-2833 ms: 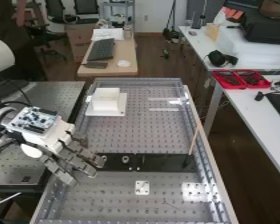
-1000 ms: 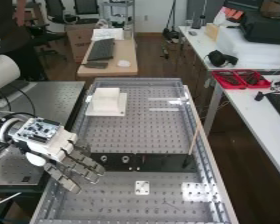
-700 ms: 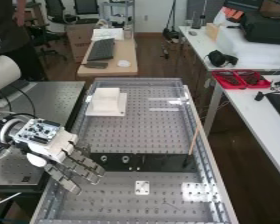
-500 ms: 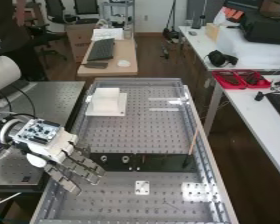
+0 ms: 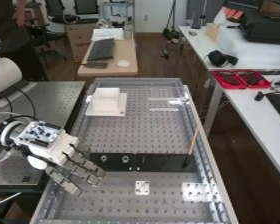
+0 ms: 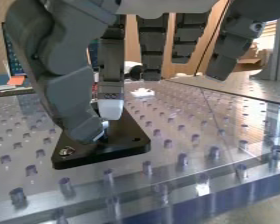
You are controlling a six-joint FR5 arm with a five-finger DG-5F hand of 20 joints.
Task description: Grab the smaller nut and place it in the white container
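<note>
In the high view the hand (image 5: 59,155) is over the left end of the black bar (image 5: 165,162), its fingers slanting down toward the bench. The larger nut (image 5: 104,158) and the bearing (image 5: 125,159) stand on the bar, right of the fingers. The white container (image 5: 106,102) sits farther up the bench. In the wrist view the hand (image 6: 69,95) has its bent thumb and one light-tipped finger close together, low over the bar. Between their tips a bit of the smaller nut (image 6: 105,126) shows, mostly covered; the other fingers hang beside it.
A thin wooden stick (image 5: 194,141) leans at the bar's right end. Below the bar, a small white plate (image 5: 142,187) lies on the perforated bench. Metal rails (image 5: 210,160) edge the bench. A screw (image 6: 67,151) sits in the bar's near corner in the wrist view.
Since the earliest frame the hand has shifted toward the bench's near end and slightly right in the high view. Over the latest frames it has barely moved; the larger nut and bearing have stayed put.
</note>
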